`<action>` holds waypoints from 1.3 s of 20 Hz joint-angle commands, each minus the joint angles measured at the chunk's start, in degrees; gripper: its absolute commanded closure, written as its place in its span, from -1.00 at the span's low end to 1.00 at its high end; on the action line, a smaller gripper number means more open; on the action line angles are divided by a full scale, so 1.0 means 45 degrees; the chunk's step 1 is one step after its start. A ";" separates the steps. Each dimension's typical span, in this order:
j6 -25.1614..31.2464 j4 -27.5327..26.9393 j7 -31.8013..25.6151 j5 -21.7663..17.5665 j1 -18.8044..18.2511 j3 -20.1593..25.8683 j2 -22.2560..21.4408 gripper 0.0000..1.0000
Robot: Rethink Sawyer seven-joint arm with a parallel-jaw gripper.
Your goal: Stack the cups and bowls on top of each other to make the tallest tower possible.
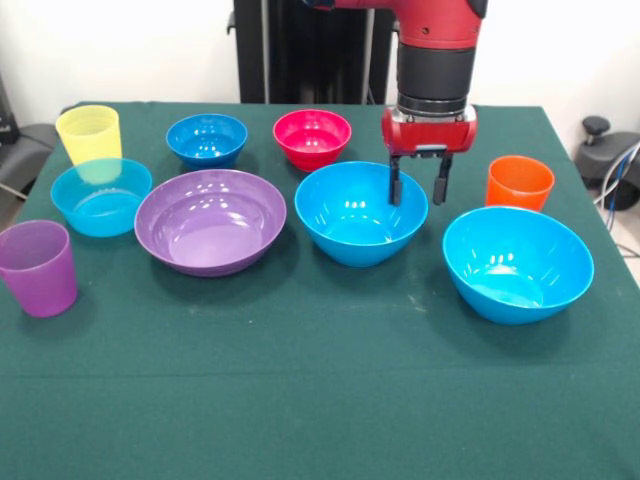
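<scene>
While nothing is stacked, every cup and bowl stands apart and upright on the green surface (pixel 320 400), listed here from the bottom of the frame upward.

Purple cup (pixel 38 267): lower left, nearest the bottom edge, standing alone beside the left rim of the frame.

Large blue bowl (pixel 518 263): lower right, well clear of the tool.

Purple bowl (pixel 210 220): left of centre, wide and shallow, just beside the light blue bowl.

Light blue bowl (pixel 101 197): left side, its far rim overlapping the base of the yellow cup in this view.

Middle blue bowl (pixel 360 212): centre, directly below the tool.

Orange cup (pixel 519 183): right side, above the large blue bowl, to the right of the tool.

Tool (pixel 419 186): two dark fingers (pixel 396 186) parted with an open gap, gripping nothing; the tips hang at the right rim of the middle blue bowl, one finger in front of its hollow and one just outside.

Yellow cup (pixel 89 135): upper left.

Small dark blue bowl (pixel 207 139): upper left of centre.

Magenta bowl (pixel 312 138): upper centre, just right of the small dark blue bowl and left of the red arm (pixel 436 50).
</scene>
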 commanded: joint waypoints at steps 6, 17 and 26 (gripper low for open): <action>0.1557 -0.0818 0.0863 0.0071 -0.0374 0.0932 0.0383 -1.00; 0.1310 -0.0640 0.1157 0.0207 -0.0366 0.0895 0.0500 -1.00; 0.1090 -0.0632 0.1140 0.0096 -0.0357 0.0874 0.0528 -1.00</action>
